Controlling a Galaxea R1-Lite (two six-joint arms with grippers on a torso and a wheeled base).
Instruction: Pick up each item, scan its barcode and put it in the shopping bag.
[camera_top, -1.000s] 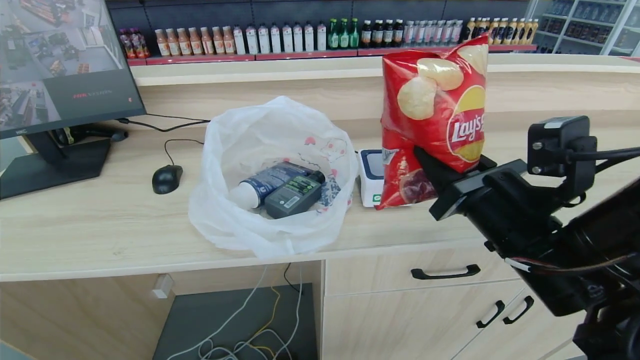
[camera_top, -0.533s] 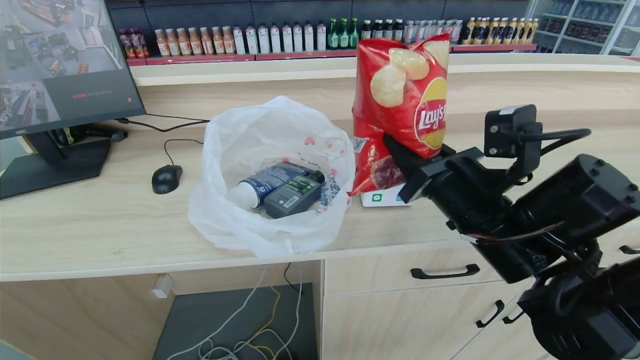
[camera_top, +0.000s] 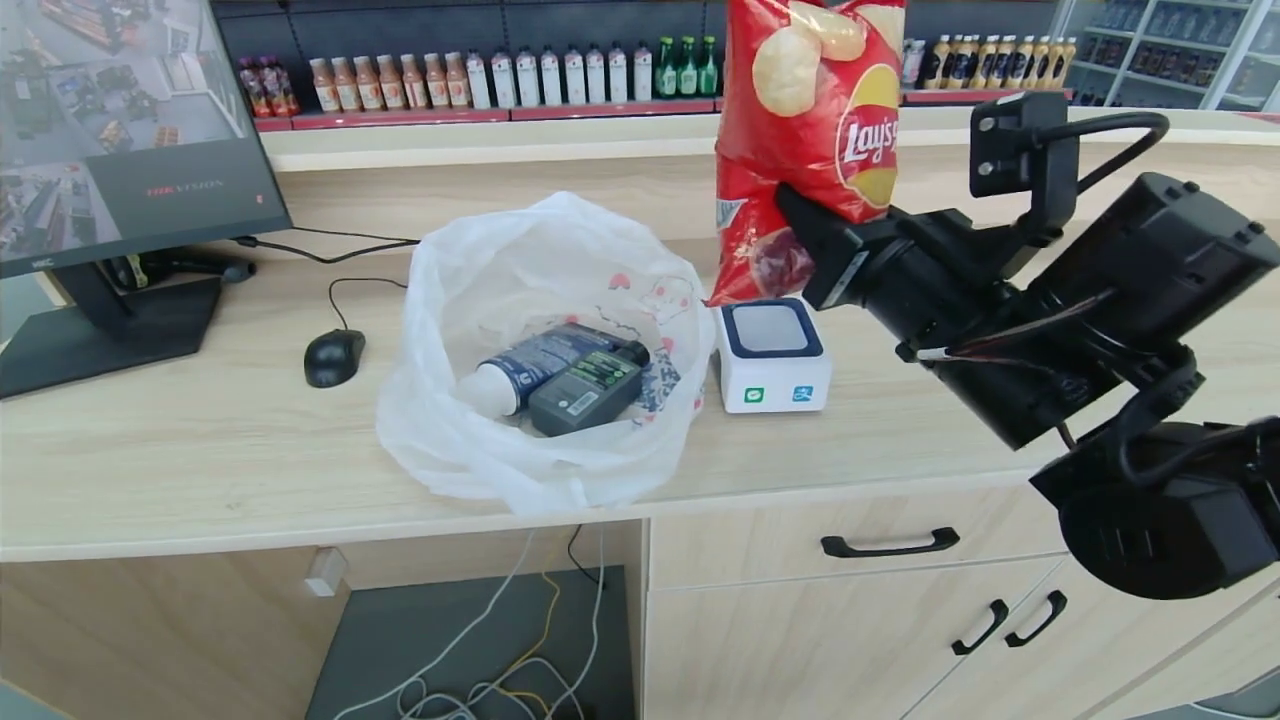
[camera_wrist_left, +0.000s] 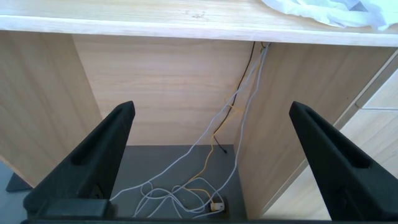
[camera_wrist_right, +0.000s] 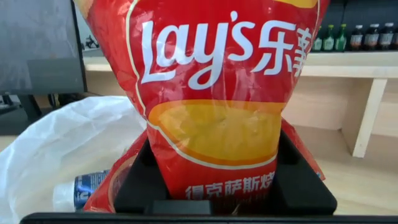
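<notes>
My right gripper (camera_top: 815, 235) is shut on a red bag of chips (camera_top: 805, 130), held upright in the air above the white barcode scanner (camera_top: 772, 355) on the counter. In the right wrist view the chip bag (camera_wrist_right: 214, 99) sits between the two black fingers (camera_wrist_right: 134, 180). The white plastic shopping bag (camera_top: 545, 290) lies open left of the scanner, with a blue-and-white tube (camera_top: 525, 372) and a dark grey box (camera_top: 585, 392) inside. My left gripper (camera_wrist_left: 211, 155) is open below the counter edge, facing cables on the floor.
A monitor (camera_top: 120, 130) stands at the counter's far left, with a black mouse (camera_top: 333, 357) and its cable beside the bag. Drawers with black handles (camera_top: 890, 547) sit under the counter. A raised ledge and a shelf of bottles (camera_top: 640, 70) lie behind.
My right gripper has carried the chip bag left and upward, from low beside the scanner to high above it. The scanner's top is now uncovered.
</notes>
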